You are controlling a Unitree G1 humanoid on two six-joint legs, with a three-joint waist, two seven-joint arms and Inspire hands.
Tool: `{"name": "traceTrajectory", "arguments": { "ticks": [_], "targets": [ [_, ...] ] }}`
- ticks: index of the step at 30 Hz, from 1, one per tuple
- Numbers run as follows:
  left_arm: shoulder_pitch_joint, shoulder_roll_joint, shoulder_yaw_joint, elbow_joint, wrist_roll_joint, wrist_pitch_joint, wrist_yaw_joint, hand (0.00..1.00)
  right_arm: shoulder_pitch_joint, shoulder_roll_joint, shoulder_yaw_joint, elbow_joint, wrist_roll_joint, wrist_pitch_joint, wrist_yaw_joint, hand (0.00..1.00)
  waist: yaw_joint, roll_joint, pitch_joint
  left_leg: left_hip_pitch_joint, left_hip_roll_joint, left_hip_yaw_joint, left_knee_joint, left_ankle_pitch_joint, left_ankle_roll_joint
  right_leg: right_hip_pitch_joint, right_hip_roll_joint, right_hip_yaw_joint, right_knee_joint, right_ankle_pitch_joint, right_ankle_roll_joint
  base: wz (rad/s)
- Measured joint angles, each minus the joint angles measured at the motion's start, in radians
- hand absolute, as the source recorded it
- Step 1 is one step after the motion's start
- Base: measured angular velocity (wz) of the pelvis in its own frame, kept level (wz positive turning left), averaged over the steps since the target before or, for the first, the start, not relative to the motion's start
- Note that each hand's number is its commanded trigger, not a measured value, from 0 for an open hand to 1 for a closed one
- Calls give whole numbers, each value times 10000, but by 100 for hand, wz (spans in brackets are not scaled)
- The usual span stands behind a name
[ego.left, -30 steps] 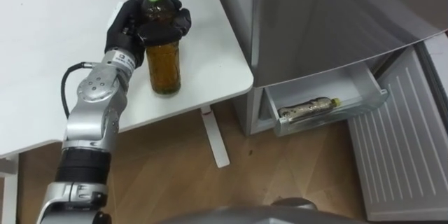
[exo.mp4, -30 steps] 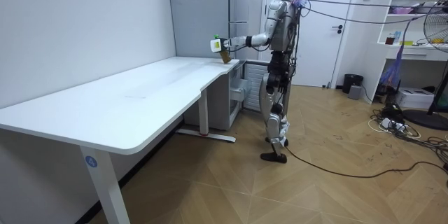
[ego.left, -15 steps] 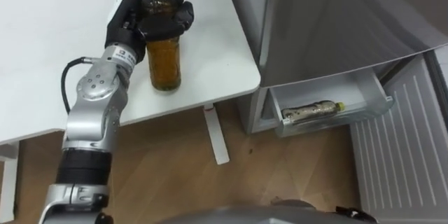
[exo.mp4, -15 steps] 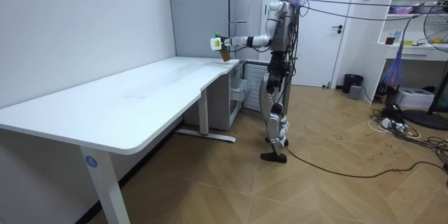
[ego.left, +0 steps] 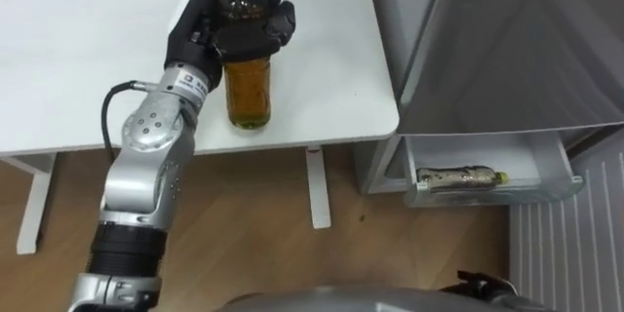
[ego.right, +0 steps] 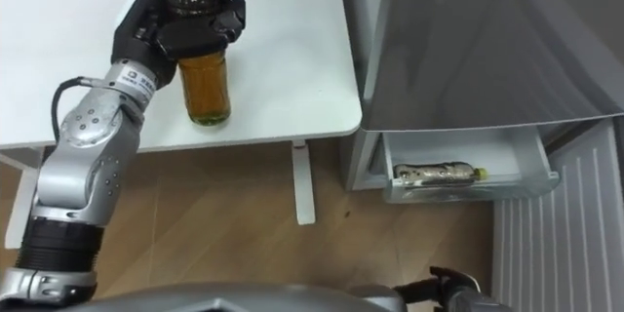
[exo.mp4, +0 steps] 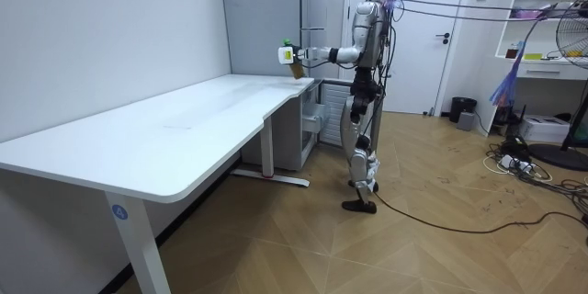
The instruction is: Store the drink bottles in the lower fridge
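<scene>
One green-capped amber plastic bottle [ego.left: 248, 90], clasped in the black left hand [ego.left: 202, 31], should travel upright to the open white drawer [ego.left: 507, 193] at four o'clock.

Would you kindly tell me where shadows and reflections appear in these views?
Left eye view: the left robot hand and green-capped bottle throw only a faint shadow on the white desk; pale reflected streaks cross the grey fridge. Room view: even light, a soft shadow beneath the desk.

A long white table [exo.mp4: 156, 133] is standing against a pale wall [exo.mp4: 110, 28], its legs resting on a wooden floor [exo.mp4: 303, 239]. Farther off, a dark bin [exo.mp4: 464, 108] is sitting near a white door [exo.mp4: 427, 18].
</scene>
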Motion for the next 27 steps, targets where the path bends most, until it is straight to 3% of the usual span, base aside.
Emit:
{"name": "traceTrajectory", "arguments": {
  "ticks": [12, 16, 27],
  "targets": [
    [765, -302, -299, -234, -886, -49, -10, 100, -375, 851, 834, -1247, -262, -389, 763, 0, 266, -282, -36, -100, -1, -121, 85, 23, -23, -5, -11, -283, 2, 0, 0, 2],
    [782, -402, -557, -234, -941, -194, -8, 100, -417, 904, 1191, -1591, -275, -382, 867, 0, 279, -389, -37, -194, -34, -233, 161, 23, -23, -3, -42, -433, 3, 0, 0, 13],
    [865, -389, -1588, -233, -1295, -199, -281, 100, -441, 881, 2143, -3209, -297, -276, 1464, 0, 264, -390, -34, -437, -118, -245, 336, 52, 27, -44, -137, -605, 0, -6, 9, 5]
  ]
}}
